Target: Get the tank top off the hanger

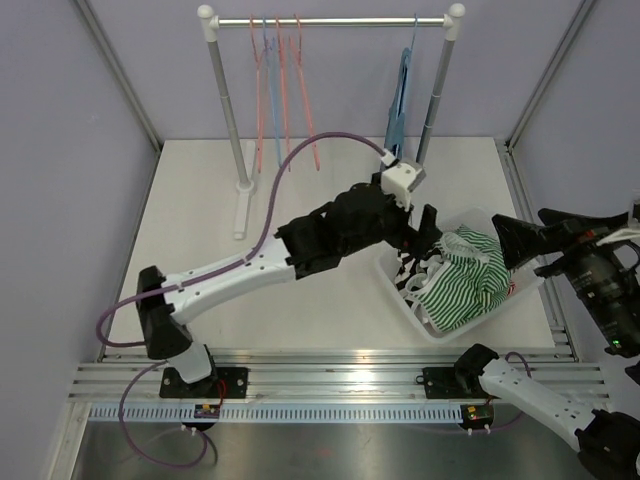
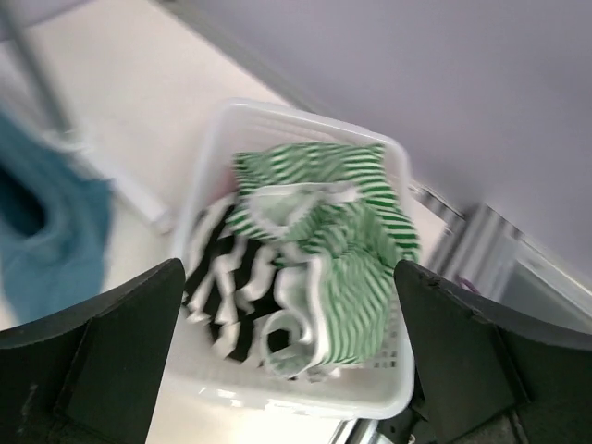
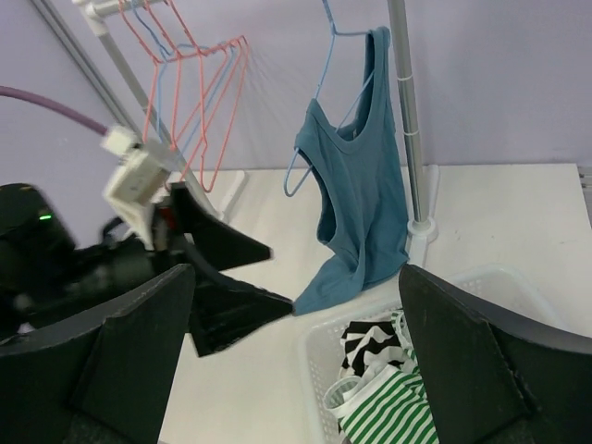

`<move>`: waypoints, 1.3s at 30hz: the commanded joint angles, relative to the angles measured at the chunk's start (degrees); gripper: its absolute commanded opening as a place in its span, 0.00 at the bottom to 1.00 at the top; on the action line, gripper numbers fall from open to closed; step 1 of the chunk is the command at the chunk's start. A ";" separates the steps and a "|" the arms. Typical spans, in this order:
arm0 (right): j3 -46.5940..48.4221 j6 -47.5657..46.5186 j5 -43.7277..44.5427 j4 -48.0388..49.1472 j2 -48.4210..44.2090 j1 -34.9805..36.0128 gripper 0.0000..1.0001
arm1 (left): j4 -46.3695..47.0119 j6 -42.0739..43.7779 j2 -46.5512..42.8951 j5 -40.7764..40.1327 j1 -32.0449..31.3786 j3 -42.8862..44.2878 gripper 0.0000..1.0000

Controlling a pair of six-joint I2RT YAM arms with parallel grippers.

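The pale counter [image 1: 200, 230] fills the middle of the top view, and a clothes rack [image 1: 330, 21] stands across its 12 o'clock edge, its rail held on two grey posts. The left arm [image 1: 250, 270] reaches from its base at 7 o'clock diagonally toward the centre. The right arm [image 1: 590, 275] comes in from the 4 o'clock edge. A white basket [image 2: 305, 393] sits on the counter at about 4 o'clock, between the two arm ends. It holds a green-striped garment [image 1: 470, 285] piled partly over a black-and-white striped garment [image 2: 227, 296]. The blue tank top [image 3: 356, 194] hangs at about 1 o'clock, at the right end of the rail just beside the right post, draped from a blue hanger [image 3: 331, 28] with its hem down on the counter beside the basket. Bare pink hangers [image 1: 283, 90] hang toward the rail's 11 o'clock end. The left claw [image 2: 289, 268] is spread wide above the basket with nothing between its fingers. The right claw [image 3: 296, 273] is also spread wide and grips nothing, pointing toward the tank top from 4 o'clock, with the basket's corner below it.
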 commanded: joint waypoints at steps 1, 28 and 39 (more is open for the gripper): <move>1.36 -1.77 2.52 1.06 7.52 0.24 0.99 | -4.15 -4.81 -10.29 -20.76 1.46 -7.01 0.99; 46.34 -5.90 3.74 9.15 72.45 -13.21 0.71 | -37.31 -7.99 -62.26 -33.44 2.96 -35.76 0.99; 50.23 -6.61 6.12 10.12 78.54 -15.49 0.37 | -35.46 -6.67 -63.95 -29.57 2.87 -37.54 0.99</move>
